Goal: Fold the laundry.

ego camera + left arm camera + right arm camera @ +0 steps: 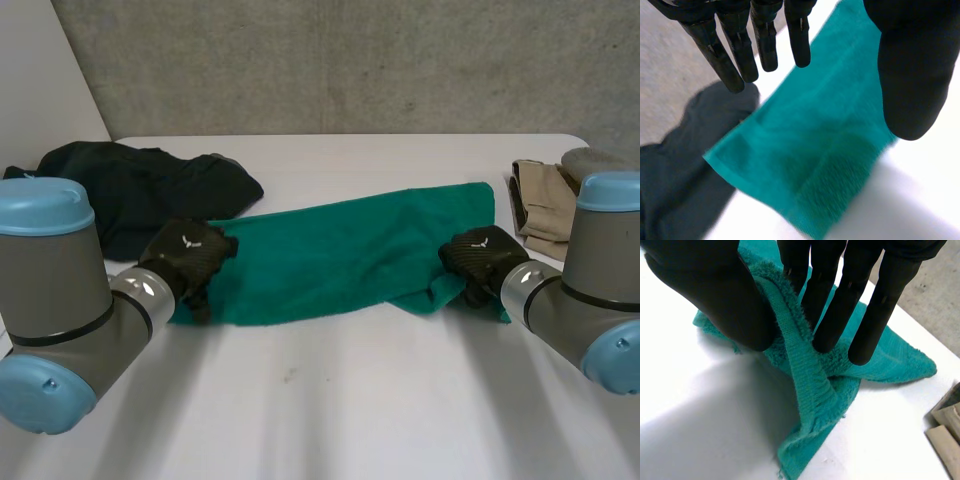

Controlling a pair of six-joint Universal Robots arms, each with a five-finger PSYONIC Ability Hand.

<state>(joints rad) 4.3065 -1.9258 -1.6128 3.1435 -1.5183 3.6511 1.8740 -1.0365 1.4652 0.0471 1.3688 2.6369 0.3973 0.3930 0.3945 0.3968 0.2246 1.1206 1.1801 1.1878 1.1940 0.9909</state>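
Right hand (715, 290): pinching. The thumb sits on one side and the fingers (832, 305) on the other, with a raised ridge of the green towel (340, 255) caught between them. The hem runs down from the pinch to the table (330, 400), and a loose flap trails out beyond the fingertips.

Left hand (185, 258): spread, holding nothing. Its fingers are straight and stand apart from the thumb. The far end of the towel lies flat below the gap between them, with one corner showing just past the fingertips. No contact is visible.

Towel: a long strip stretched from one hand to the other, so its long axis runs hand to hand. Each hand is at its own short end. The end at the right hand is bunched and partly turned over; the end at the left hand lies smooth.

Other items: a dark garment (130, 190) is heaped just beyond the left hand's fingers, touching or overlapping that end. Beige clothes (540, 205) lie to the outer side of the right hand, apart from the towel.

Judgement: the left hand needs a grip on the corner under it before both ends can be carried together. Only the right end is secured.
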